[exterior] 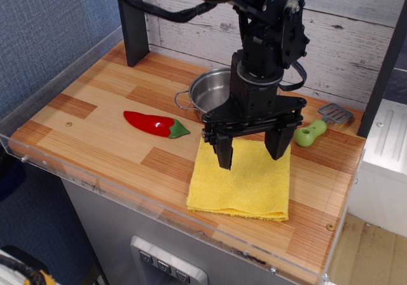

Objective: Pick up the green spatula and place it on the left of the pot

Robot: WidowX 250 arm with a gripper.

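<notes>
Nearest the camera, a clear acrylic guard (95,184) edges the front of the wooden tabletop (89,116), and a grey cabinet face with a row of buttons (166,269) sits below it. On the wood, toward the front right, lies a yellow cloth (245,183), spread flat. Above its far edge hangs the black gripper (251,151), its two fingers spread wide apart with nothing between them, tips pointing down over the cloth.

Behind the gripper stands the pot (206,94), shiny steel, round and shallow; one loop handle shows on its left side, and much of its right half is hidden by the arm. What can be seen of its inside looks empty.

Left of the pot and cloth, a red chili pepper (152,124) lies on the wood, its green stem pointing right toward the cloth.

At the right rear of the table lies the green spatula (314,132), just beside the gripper finger seen on the right, right of the pot. Its long axis runs diagonally: the rounded, holed green handle end points toward the front left, and the grey slotted blade toward the back right, near the wall.
</notes>
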